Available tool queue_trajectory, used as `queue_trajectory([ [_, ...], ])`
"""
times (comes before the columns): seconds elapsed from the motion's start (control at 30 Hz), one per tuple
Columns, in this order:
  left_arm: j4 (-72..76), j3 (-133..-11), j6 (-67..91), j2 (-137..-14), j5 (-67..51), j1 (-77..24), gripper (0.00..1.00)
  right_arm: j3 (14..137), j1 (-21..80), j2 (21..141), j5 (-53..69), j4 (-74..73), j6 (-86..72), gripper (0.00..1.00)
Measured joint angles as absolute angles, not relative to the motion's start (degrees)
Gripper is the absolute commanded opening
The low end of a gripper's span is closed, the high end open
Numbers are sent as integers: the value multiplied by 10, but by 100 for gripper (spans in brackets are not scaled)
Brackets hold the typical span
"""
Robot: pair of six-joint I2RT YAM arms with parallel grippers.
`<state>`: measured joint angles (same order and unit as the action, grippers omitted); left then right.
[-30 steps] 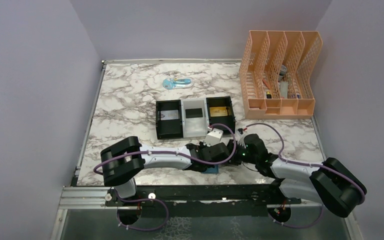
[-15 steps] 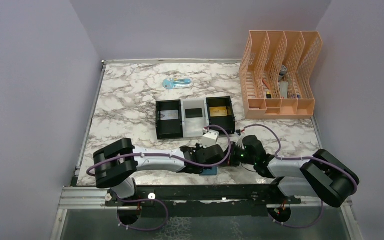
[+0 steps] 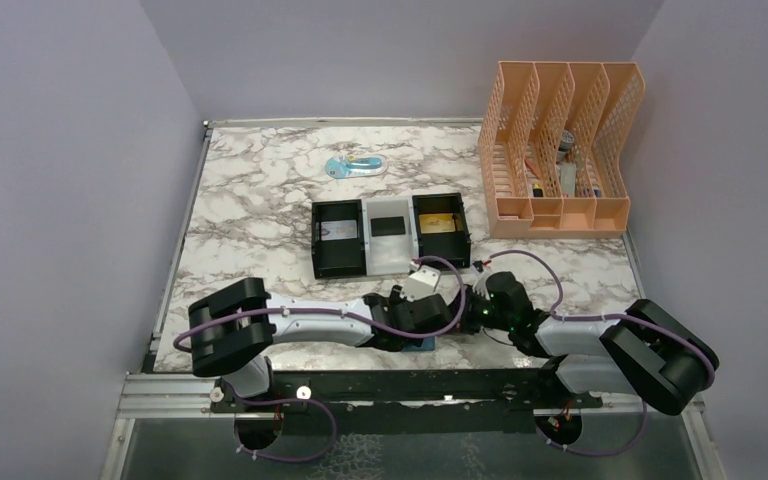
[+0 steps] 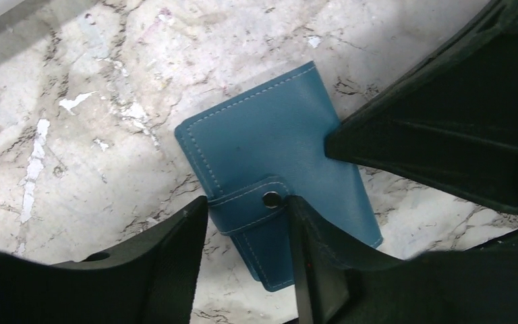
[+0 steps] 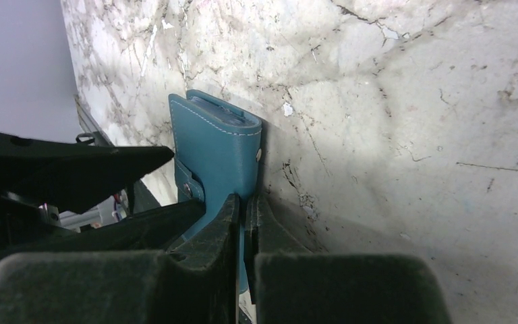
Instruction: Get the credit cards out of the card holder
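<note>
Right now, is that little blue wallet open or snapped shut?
Shut. The wallet lies folded on the marble table, its strap wrapped over the cover with the snap pressed down; no cards show.

Near edge: card holder (image 4: pixel 270 155) hemmed by left pincer (image 4: pixel 244 209) leftward, right pincer (image 5: pixel 243 206) rightward, tray (image 3: pixel 365 264) just beyond. Open surface (image 3: pixel 250 225) far left.

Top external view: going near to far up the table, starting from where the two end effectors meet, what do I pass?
The card holder → black-and-white tray → small blue object toward the far edge.
</note>
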<state>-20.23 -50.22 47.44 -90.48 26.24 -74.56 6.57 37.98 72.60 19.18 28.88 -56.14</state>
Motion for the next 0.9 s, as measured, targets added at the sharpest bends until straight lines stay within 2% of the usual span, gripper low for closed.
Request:
queue_trajectory([
  [0.13,-246,-550,470,-942,272,-756,32,65,380,726,192,288,-563,1],
  [0.23,-265,-569,471,-955,283,-762,28,65,380,723,191,288,-564,1],
  [0.63,-298,-535,507,-914,331,-764,26,64,380,712,182,276,-564,1],
  [0.67,-302,-531,510,-910,335,-762,27,64,380,712,182,276,-564,1],
  [0.8,-310,-522,517,-900,342,-761,40,64,380,712,182,276,-563,1],
  [0.9,-298,-522,507,-900,337,-761,57,64,380,713,182,276,-563,1],
])
